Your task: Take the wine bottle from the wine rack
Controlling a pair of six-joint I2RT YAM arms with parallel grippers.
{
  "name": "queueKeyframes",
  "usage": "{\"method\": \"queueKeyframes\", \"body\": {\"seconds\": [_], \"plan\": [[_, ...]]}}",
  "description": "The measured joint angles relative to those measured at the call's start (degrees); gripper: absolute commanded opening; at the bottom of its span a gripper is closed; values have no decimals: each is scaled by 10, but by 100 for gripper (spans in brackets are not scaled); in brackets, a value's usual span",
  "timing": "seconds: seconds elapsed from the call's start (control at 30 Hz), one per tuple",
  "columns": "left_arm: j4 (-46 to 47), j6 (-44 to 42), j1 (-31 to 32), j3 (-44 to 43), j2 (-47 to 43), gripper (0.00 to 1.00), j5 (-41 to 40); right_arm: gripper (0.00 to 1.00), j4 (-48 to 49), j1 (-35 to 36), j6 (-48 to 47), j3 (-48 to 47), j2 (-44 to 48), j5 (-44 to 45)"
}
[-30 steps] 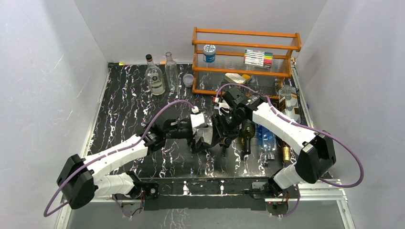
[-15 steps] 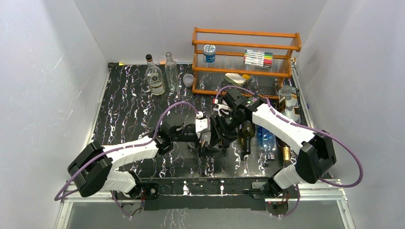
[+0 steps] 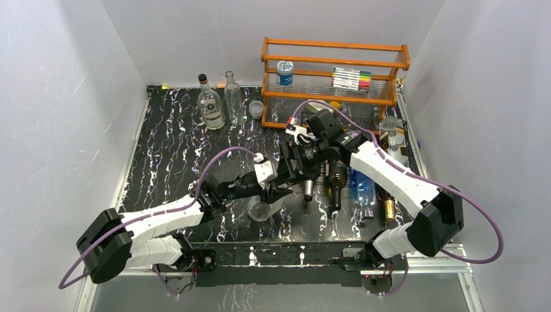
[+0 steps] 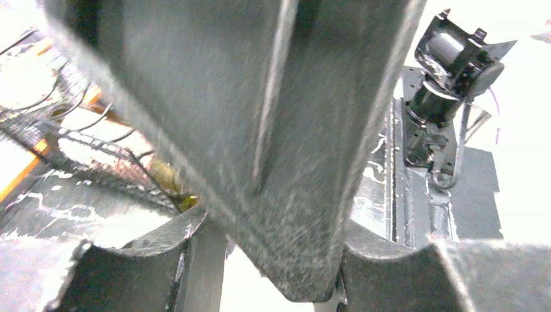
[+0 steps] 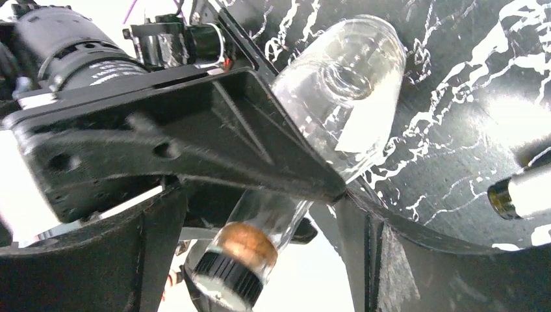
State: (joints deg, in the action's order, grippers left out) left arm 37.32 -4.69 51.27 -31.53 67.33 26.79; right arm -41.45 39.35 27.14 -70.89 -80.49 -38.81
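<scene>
The wine bottle (image 3: 260,209) is clear glass with a cork and a black cap. It hangs tilted above the dark marbled table, left of the wine rack (image 3: 347,209). In the right wrist view the wine bottle (image 5: 338,97) points its neck at the camera, and a black finger of my left gripper lies pressed across it. My left gripper (image 3: 276,188) is shut on its neck. My right gripper (image 3: 292,166) is open, and the capped end sits untouched between its spread fingers (image 5: 403,260). A blurred grey shape fills the gap of my left gripper (image 4: 276,260).
On the rack lie a dark green bottle (image 3: 336,181), a blue water bottle (image 3: 364,188) and a white-necked bottle (image 5: 520,195). An orange wooden shelf (image 3: 334,62) stands at the back. Two upright clear bottles (image 3: 211,104) stand back left.
My left gripper slid in under the right one and shut on the clear bottle. My right gripper opened wide and drew back towards the shelf.
</scene>
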Motion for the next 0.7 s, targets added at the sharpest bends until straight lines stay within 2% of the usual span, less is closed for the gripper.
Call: {"method": "queueKeyframes", "body": {"seconds": [0.13,0.23,0.4,0.7], "plan": [[-23,17,2,21,-48,8,-56,98,-1,8,3,-44,0,22],[-41,27,2,33,-81,0,-95,98,-11,3,-2,-98,2,76],[-95,48,2,35,-127,0,-191,98,-19,-31,-16,-148,57,200],[-179,38,-7,18,-167,0,-437,98,-16,-40,-42,-104,215,322]]}}
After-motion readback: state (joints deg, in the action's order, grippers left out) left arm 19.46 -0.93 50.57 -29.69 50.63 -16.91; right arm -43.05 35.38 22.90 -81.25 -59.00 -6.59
